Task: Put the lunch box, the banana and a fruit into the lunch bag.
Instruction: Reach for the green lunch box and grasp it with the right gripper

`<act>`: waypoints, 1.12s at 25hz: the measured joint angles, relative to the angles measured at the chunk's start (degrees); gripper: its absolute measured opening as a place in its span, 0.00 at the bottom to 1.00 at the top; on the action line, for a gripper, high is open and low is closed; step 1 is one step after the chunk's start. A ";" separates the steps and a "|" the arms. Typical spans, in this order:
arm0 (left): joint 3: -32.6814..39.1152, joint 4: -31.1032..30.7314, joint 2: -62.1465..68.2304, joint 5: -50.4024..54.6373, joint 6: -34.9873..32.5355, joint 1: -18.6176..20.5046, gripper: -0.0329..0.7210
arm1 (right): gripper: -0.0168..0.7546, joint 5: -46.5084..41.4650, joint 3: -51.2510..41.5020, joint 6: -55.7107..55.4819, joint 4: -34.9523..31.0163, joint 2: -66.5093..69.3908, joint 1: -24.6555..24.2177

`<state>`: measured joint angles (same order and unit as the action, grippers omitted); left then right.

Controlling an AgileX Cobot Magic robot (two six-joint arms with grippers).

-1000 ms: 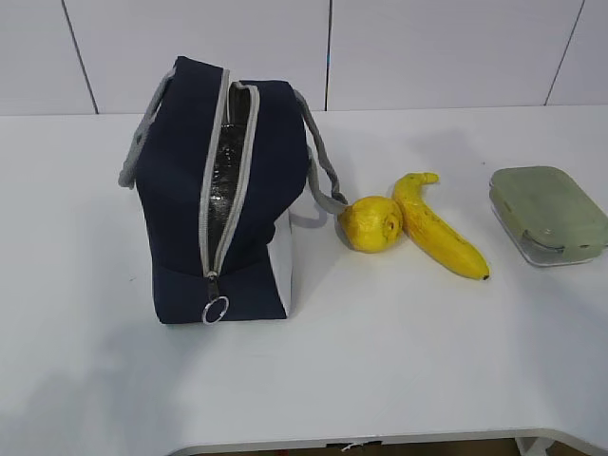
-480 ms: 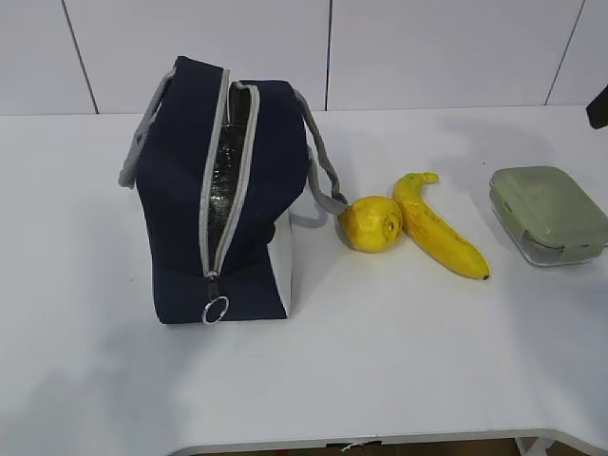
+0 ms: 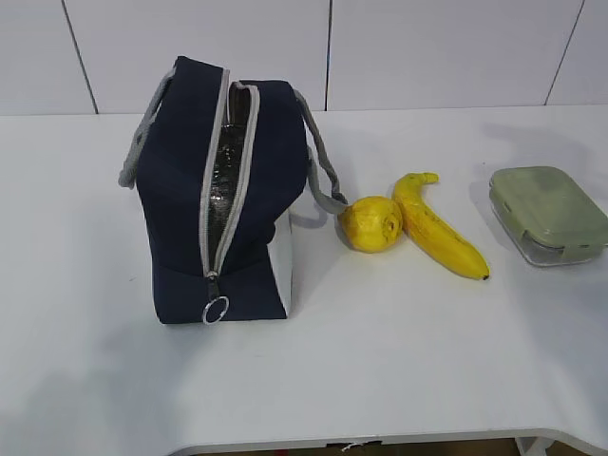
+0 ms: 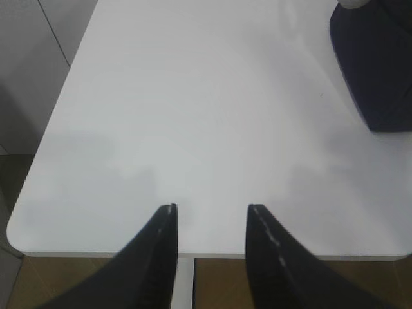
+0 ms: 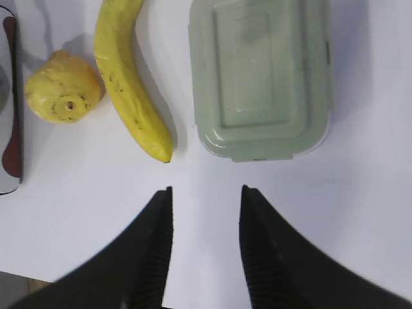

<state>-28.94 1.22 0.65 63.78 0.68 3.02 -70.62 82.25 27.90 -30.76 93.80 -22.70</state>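
Note:
The navy lunch bag [image 3: 223,199] stands on the white table with its grey zipper open and foil lining showing. To its right lie the round yellow fruit [image 3: 372,223], the banana [image 3: 437,236] touching it, and farther right the green-lidded lunch box [image 3: 548,214]. No arm shows in the exterior view. My right gripper [image 5: 206,190] hangs open and empty above bare table, just short of the banana's [image 5: 129,84] dark tip and the lunch box [image 5: 261,77]; the fruit [image 5: 63,96] is to the left. My left gripper [image 4: 211,209] is open and empty over the table's near edge, left of the bag's corner [image 4: 380,64].
The bag's grey handles [image 3: 323,171] droop on both sides, and a ring pull [image 3: 216,310] hangs at the zipper's front end. The table's front edge [image 3: 380,439] and its rounded left corner [image 4: 19,235] are close to the left gripper. A white panelled wall [image 3: 427,47] backs the table.
A dark piece of the right arm showed at the exterior view's right edge half a second ago and is out of sight now. The bag, fruit, banana and lunch box have not moved.

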 joint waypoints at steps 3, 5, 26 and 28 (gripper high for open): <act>0.00 0.00 0.00 0.00 0.00 0.00 0.38 | 0.42 0.00 0.00 -0.99 3.37 0.00 0.00; 0.00 0.04 0.00 0.00 0.00 0.00 0.38 | 0.42 0.00 0.00 -1.55 5.02 0.00 0.00; 0.00 0.04 0.00 0.00 0.00 0.00 0.38 | 0.70 1.35 12.83 3.31 3.34 18.68 0.00; 0.00 0.04 0.00 0.00 0.00 0.00 0.38 | 0.70 1.11 16.88 3.72 2.19 22.89 0.00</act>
<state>-28.94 1.25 0.65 63.78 0.68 3.02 -69.51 99.13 31.62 -28.57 116.69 -22.70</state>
